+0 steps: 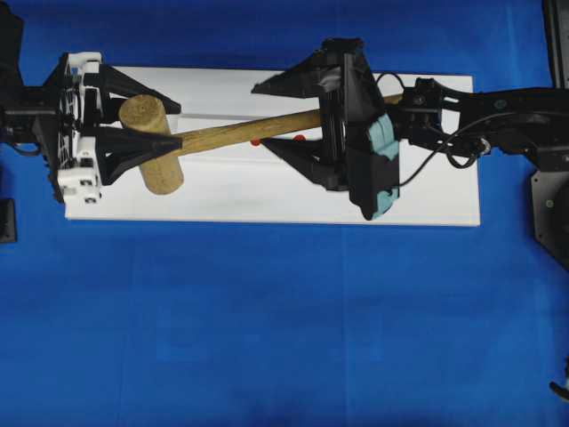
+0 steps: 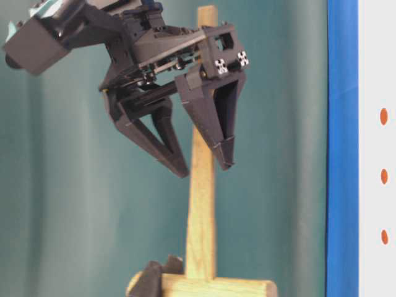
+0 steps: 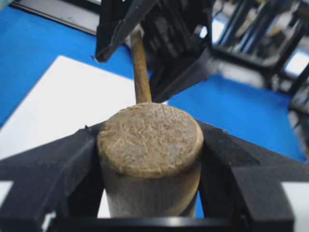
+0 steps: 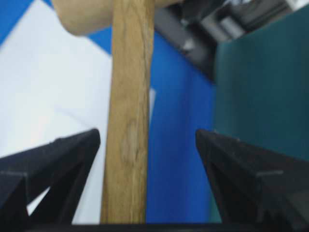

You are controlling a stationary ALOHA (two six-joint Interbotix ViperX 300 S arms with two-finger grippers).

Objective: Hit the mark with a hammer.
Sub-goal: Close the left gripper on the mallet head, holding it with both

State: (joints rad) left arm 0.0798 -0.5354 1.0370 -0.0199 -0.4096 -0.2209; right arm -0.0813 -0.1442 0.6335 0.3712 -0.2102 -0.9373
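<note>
The hammer's thick wooden head (image 1: 151,144) is clamped between the black fingers of my left gripper (image 1: 178,124) at the board's left end. In the left wrist view the head (image 3: 149,140) fills the left gripper (image 3: 149,129). Its slim handle (image 1: 240,133) runs rightward between the spread fingers of my right gripper (image 1: 259,116), which is open. In the right wrist view the handle (image 4: 128,121) stands nearer one finger of the right gripper (image 4: 147,134), with a wide gap to the other. Bits of the red mark (image 1: 300,138) peek out beside the handle.
A white board (image 1: 267,196) lies on the blue cloth (image 1: 267,338) and carries the marks. The table-level view shows three red dots (image 2: 384,176) in a row on the white board. The right arm (image 1: 498,124) reaches in from the right edge.
</note>
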